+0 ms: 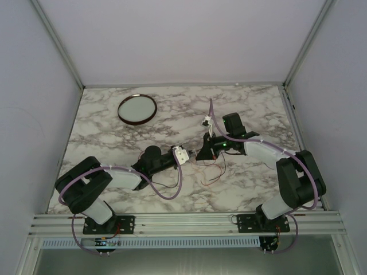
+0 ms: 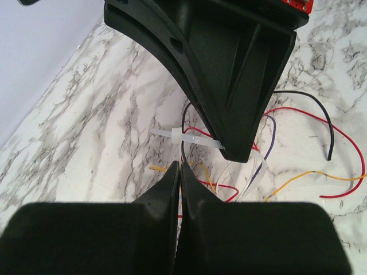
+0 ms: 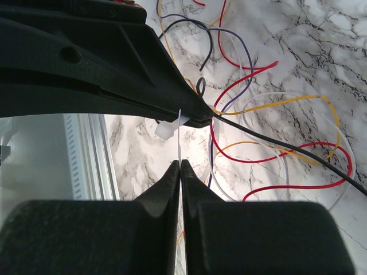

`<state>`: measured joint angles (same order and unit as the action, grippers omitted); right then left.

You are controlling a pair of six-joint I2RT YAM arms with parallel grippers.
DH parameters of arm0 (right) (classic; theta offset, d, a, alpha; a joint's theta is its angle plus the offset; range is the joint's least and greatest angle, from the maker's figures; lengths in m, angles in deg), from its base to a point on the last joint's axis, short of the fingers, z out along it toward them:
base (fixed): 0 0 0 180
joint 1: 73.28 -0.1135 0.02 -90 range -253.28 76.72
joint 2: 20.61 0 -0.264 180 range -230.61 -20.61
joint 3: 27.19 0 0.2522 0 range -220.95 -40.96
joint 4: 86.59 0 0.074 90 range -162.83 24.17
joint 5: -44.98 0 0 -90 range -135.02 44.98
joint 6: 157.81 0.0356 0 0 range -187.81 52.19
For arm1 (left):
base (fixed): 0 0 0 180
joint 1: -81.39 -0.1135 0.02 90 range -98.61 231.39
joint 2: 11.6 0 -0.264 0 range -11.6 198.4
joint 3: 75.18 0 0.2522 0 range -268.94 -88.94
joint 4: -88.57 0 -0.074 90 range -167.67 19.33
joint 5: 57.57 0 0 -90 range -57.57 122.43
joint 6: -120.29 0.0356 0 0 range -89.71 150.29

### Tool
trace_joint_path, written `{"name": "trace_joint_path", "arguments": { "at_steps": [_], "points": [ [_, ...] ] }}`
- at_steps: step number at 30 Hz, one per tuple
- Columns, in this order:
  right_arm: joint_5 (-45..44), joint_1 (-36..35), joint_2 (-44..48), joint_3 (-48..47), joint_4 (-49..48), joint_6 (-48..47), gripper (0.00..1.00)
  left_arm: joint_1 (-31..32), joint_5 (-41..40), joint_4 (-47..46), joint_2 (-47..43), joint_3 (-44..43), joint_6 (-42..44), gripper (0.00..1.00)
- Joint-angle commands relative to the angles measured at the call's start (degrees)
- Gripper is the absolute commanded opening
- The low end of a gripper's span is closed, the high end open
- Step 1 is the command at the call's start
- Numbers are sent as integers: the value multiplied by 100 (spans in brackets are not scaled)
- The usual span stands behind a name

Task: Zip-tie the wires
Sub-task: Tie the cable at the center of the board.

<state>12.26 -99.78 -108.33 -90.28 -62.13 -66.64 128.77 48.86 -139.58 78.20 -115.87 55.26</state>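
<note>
Mid-worktop (image 1: 172, 114), my right jaws pinch the tail of a white zip tie (image 2: 186, 138); my left jaws, pressed shut, sit just beside them; the wires (image 3: 287, 152) hang gathered at my left jaws' tips, their ends trailing to the marble beneath.

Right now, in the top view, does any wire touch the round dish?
No, the dish sits at the back left, well apart from the wires, which hang mid-table.

The wires (image 1: 213, 167) hang over the table (image 1: 252, 114) right of the left hand (image 1: 191, 156), the dish (image 1: 137, 109) well behind
</note>
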Motion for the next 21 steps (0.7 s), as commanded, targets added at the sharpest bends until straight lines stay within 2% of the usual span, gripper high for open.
{"name": "trace_joint_path", "arguments": {
  "at_steps": [1, 13, 21],
  "points": [
    [-5, 91, 220, -68, -185, 31, 0, 35, 79, -282, 44, 31, 94, 0],
    [51, 110, 159, -188, -222, 62, 0, 44, 122, -133, 64, -48, 140, 0],
    [168, 106, 367, 219, -185, 108, 0, 44, 5, -220, 32, -83, -37, 0]
  ]
}}
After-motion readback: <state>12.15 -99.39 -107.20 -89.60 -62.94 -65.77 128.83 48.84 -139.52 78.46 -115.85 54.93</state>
